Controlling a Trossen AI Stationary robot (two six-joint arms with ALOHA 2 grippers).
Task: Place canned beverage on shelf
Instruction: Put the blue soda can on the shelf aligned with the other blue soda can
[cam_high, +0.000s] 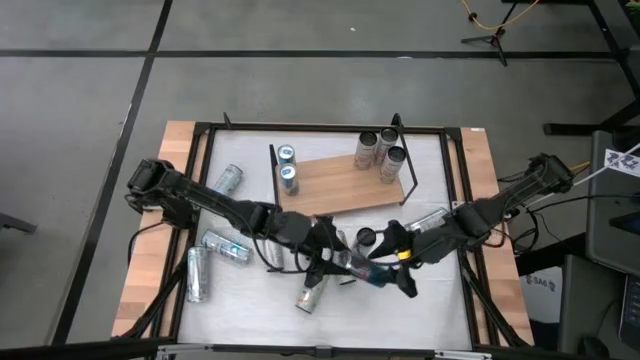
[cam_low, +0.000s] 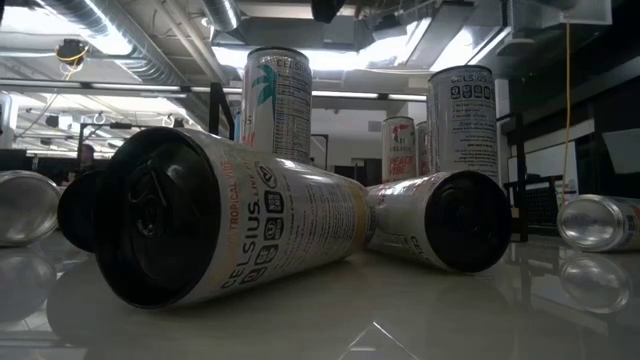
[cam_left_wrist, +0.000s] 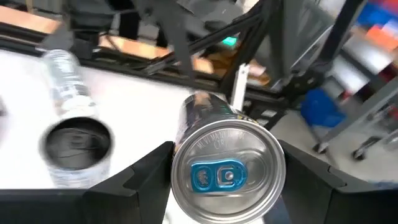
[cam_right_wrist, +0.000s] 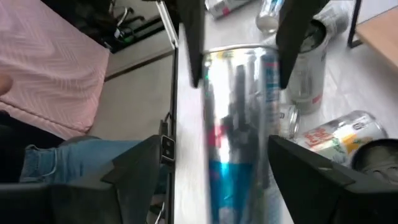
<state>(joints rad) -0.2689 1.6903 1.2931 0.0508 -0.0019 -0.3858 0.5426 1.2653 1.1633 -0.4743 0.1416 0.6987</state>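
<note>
**One can, two grippers, mid-table, shelf not yet reached**

The left gripper (cam_left_wrist: 225, 152) is clamped on a silver aluminium can with blue pull-tab (cam_left_wrist: 227, 174). The fingers (cam_left_wrist: 155, 165) press both sides of the body and the lid faces the wrist cam, so we read this arm as the one carrying the load. In the right wrist view the right gripper (cam_right_wrist: 212, 143) sits around the same can's other end. Its jaws are wider than the can, w/ a visible gap on one side, so it brackets the can w/o gripping. We judge this a hand-over or re-grip: the can lies roughly sideways btwn the arms and must go upright to stand w/ the rest.

From above, both grippers meet near the front-centre of the white tabletop (cam_high: 440, 300), just short of the light-brown wooden shelf board with black wire-frame ends (cam_high: 340, 180). The shelf already carries two blue-topped upright cans (cam_high: 288, 166) at one end and a cluster of three pale cans (cam_high: 378, 152) at the other. The bare middle is prob. where this one goes.

A dark-topped upright can (cam_high: 365, 238) stands just beside the grippers. Loose silver cans lying on their sides (cam_high: 225, 247) wait on the left arm's side, approx. in its reach for later picks.
</note>
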